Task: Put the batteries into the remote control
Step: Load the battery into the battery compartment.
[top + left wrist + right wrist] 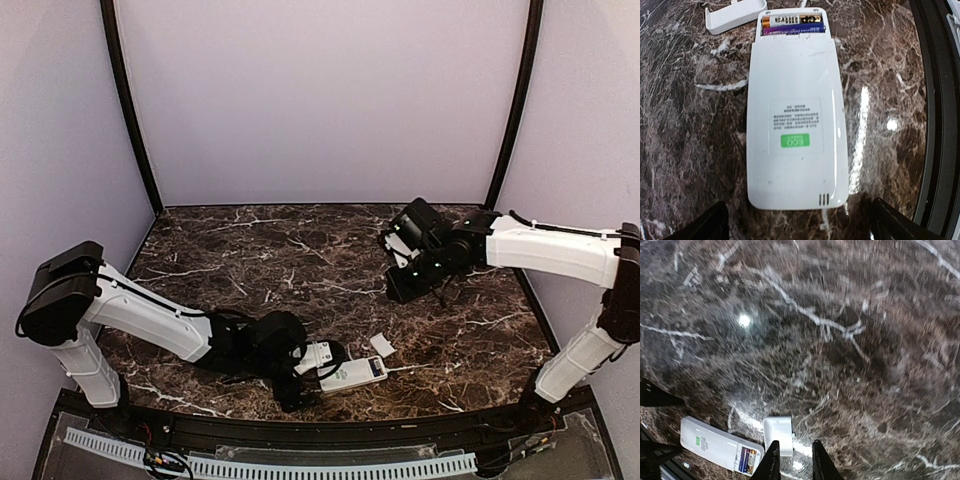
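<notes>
The left hand (801, 221), wide open and empty, is flanking the remote control (797, 125); any nudge could dislodge the uncovered batteries (792, 25).

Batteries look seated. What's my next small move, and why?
Probably lower the right gripper toward the loose cover plate: both batteries sit in the remote control's open bay, the plate lies beside it, and that gripper hangs empty.

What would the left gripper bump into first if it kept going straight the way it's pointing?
Most likely the remote control: it lies back-up directly ahead of the left gripper, lined up between its open fingers. How high the gripper sits above it is unclear.
</notes>
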Controlling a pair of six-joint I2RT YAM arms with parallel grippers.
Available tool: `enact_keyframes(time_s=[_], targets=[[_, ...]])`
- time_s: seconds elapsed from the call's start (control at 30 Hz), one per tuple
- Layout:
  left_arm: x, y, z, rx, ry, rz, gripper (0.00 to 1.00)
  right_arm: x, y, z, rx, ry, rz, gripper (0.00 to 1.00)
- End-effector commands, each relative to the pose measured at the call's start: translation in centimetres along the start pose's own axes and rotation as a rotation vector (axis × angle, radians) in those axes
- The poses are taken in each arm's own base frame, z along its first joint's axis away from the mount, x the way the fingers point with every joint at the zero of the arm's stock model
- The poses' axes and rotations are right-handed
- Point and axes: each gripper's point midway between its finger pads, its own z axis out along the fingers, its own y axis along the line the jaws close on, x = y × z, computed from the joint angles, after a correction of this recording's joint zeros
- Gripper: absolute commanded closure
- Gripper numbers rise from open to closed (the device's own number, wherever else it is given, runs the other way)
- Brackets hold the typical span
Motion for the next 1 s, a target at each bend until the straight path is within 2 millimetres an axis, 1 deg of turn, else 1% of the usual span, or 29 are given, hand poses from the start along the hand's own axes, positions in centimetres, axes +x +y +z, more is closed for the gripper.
enact_keyframes(time_s=[0.0, 0.03, 0.07, 0.1, 0.13, 0.17, 0.2, 0.23, 0.27, 0.3, 0.47, 0.5, 0.7, 0.97], targets=[[2.1, 0.2, -2.2, -0.034, 0.090, 0.006, 0.01, 6.1, 0.7, 1.9, 0.029, 0.249, 0.145, 0.79], [1.5, 0.3, -3.0, -0.042, 0.071, 0.002, 0.01, 6.5, 1.3, 2.5, 0.019, 0.263, 0.142, 0.79], [1.4, 0.4, -3.3, -0.046, 0.065, -0.011, 0.01, 6.7, 1.9, 2.9, 0.015, 0.275, 0.137, 0.79], [0.7, 0.7, -4.3, -0.069, 0.038, -0.020, 0.01, 7.0, 2.4, 3.4, 0.016, 0.290, 0.130, 0.79], [0.6, 1.3, -4.8, -0.102, 0.028, -0.044, 0.01, 7.4, 2.8, 3.9, 0.023, 0.310, 0.118, 0.79], [-0.1, 1.6, -5.9, -0.123, -0.006, -0.057, 0.01, 7.7, 3.2, 4.3, 0.032, 0.328, 0.107, 0.78], [0.0, 2.1, -6.5, -0.154, -0.016, -0.083, 0.01, 8.0, 3.4, 4.9, 0.040, 0.346, 0.100, 0.78], [-0.9, 2.3, -7.7, -0.170, -0.057, -0.096, 0.01, 8.3, 3.7, 5.4, 0.044, 0.361, 0.095, 0.78], [-0.7, 2.6, -8.1, -0.187, -0.066, -0.114, 0.01, 8.4, 4.0, 5.8, 0.043, 0.373, 0.093, 0.78], [-1.2, 2.6, -9.1, -0.192, -0.101, -0.145, 0.01, 8.5, 4.3, 6.2, 0.038, 0.386, 0.095, 0.78], [-1.9, 3.1, -11.6, -0.224, -0.191, -0.175, 0.01, 8.9, 4.8, 7.8, 0.074, 0.429, 0.076, 0.79], [-1.5, 3.0, -11.6, -0.225, -0.187, -0.174, 0.01, 8.9, 4.9, 7.9, 0.080, 0.434, 0.068, 0.80], [-1.4, 2.9, -11.9, -0.219, -0.198, -0.168, 0.01, 10.0, 4.6, 9.0, 0.131, 0.480, 0.047, 0.86], [-1.5, 2.9, -11.8, -0.223, -0.197, -0.151, 0.01, 11.3, 3.8, 9.4, 0.183, 0.518, 0.037, 0.86]])
